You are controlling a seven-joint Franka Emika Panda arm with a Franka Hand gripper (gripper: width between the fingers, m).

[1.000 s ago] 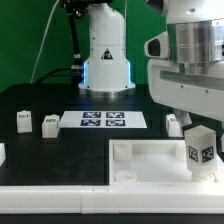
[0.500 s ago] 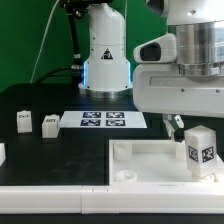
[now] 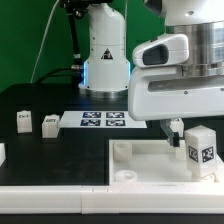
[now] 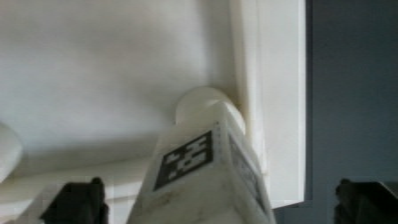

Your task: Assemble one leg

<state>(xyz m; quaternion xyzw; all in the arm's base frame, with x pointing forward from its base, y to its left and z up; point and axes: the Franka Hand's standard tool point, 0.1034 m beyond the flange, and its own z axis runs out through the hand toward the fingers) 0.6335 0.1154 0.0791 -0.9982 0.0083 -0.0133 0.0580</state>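
Observation:
A leg (image 3: 203, 148), a small white block with a marker tag, stands upright in the tray-like white piece's (image 3: 140, 160) corner at the exterior view's right. My gripper (image 3: 190, 130) hangs over it, and the big white hand leaves the leg's top in view. In the wrist view the leg (image 4: 210, 165) stands between my two dark fingertips (image 4: 75, 202). There is a gap on each side, so my gripper (image 4: 217, 205) is open around it without touching. Two more legs (image 3: 24, 121) (image 3: 50, 124) lie on the black table at the exterior view's left.
The marker board (image 3: 103, 121) lies flat behind the tray-like piece. The arm's white base (image 3: 105, 55) stands at the back. Another white part (image 3: 2, 152) shows at the exterior view's left edge. A white ledge runs along the front.
My hand has turned about its own axis above the leg, so its body now reaches further toward the exterior view's left. The leg has stayed where it was, with its tag facing the same way.

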